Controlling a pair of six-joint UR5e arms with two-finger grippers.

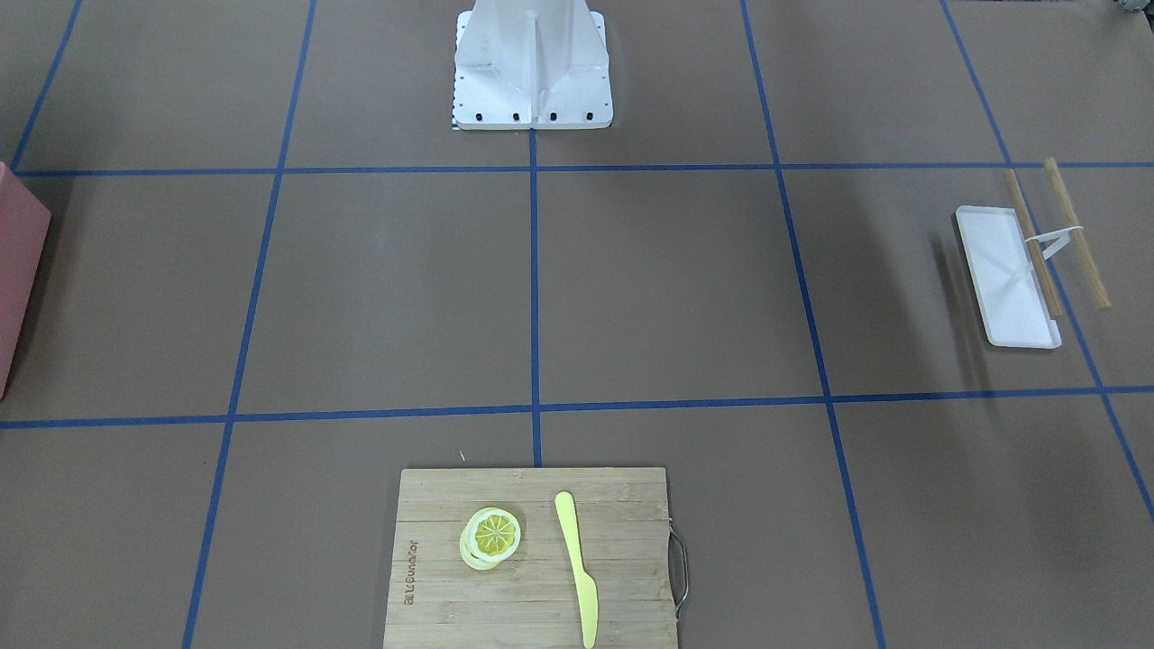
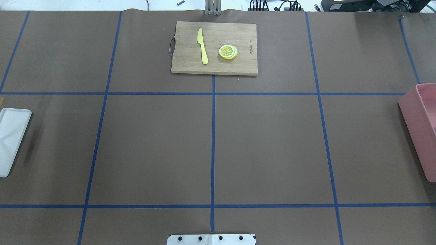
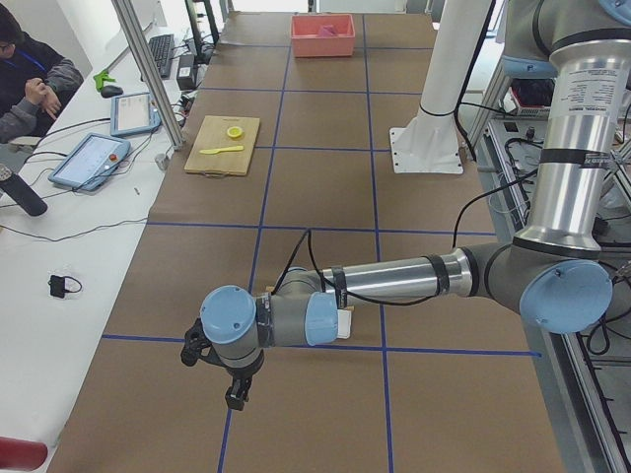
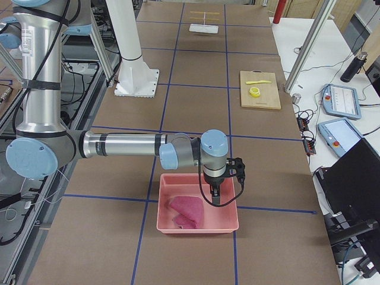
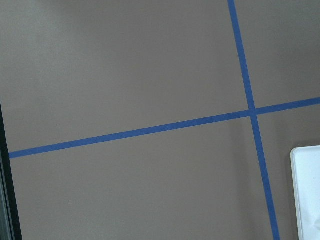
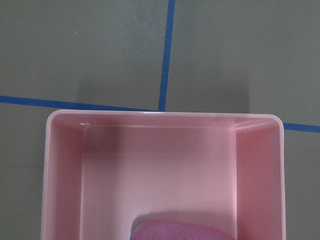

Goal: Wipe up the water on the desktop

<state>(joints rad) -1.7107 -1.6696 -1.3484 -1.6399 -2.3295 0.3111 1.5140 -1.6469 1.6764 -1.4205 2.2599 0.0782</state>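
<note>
Brown desktop (image 2: pixel 153 146) under blue tape grid (image 2: pixel 213 136); white bench (image 3: pixel 59 246) alongside; left gripper (image 3: pixel 237 397), right gripper (image 4: pixel 215 200): finger spread indiscernible

A bamboo cutting board (image 1: pixel 631 514) with a metal handle (image 1: pixel 681 572) on one short side carries a yellow knife (image 1: pixel 575 563) and a small stack of lemon slices (image 1: pixel 492 536), which lie side by side, apart; a white rectangular tray (image 1: pixel 996 279) lies far off to one side, with two wooden sticks (image 1: pixel 1092 270) joined by a white band, one stick over its edge; a pink bin (image 2: pixel 414 126) sits at the opposite end; a seated person (image 3: pixel 30 79), two tablets (image 3: pixel 91 160) and a dark bottle (image 3: pixel 20 189) are at the white side table.
</note>
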